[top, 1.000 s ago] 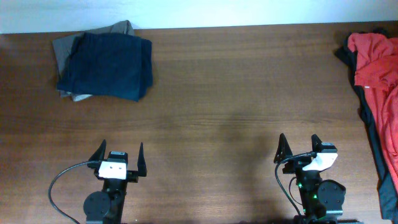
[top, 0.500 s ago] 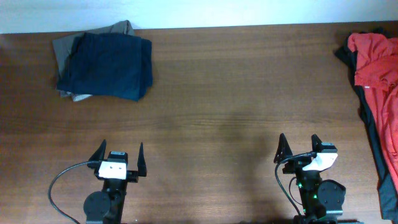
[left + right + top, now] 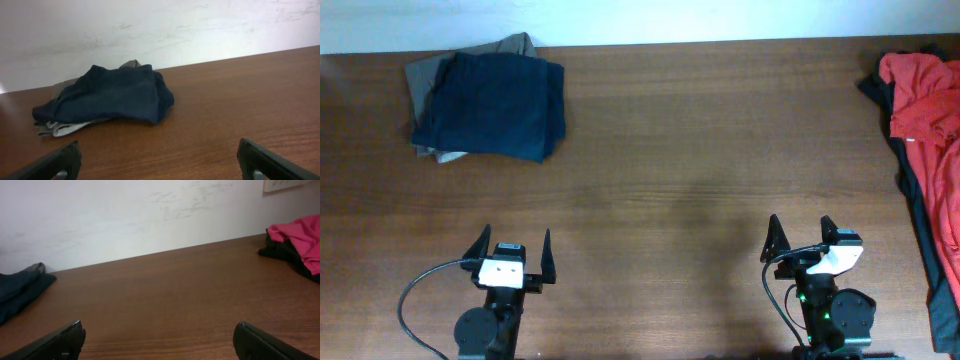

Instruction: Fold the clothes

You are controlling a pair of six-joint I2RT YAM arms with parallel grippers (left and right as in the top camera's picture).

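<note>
A crumpled red-orange T-shirt (image 3: 925, 105) lies in a heap at the table's right edge, on top of a dark garment (image 3: 920, 215); the right wrist view catches it at far right (image 3: 300, 237). My left gripper (image 3: 512, 245) rests near the front edge at left, open, nothing between its fingers (image 3: 55, 162). My right gripper (image 3: 802, 232) sits near the front edge at right, open and empty too, well left of the red shirt.
A folded navy garment (image 3: 492, 105) lies on a grey one (image 3: 425, 75) at the back left, also in the left wrist view (image 3: 110, 92). A white wall (image 3: 160, 30) runs along the brown wooden table's (image 3: 670, 180) far edge.
</note>
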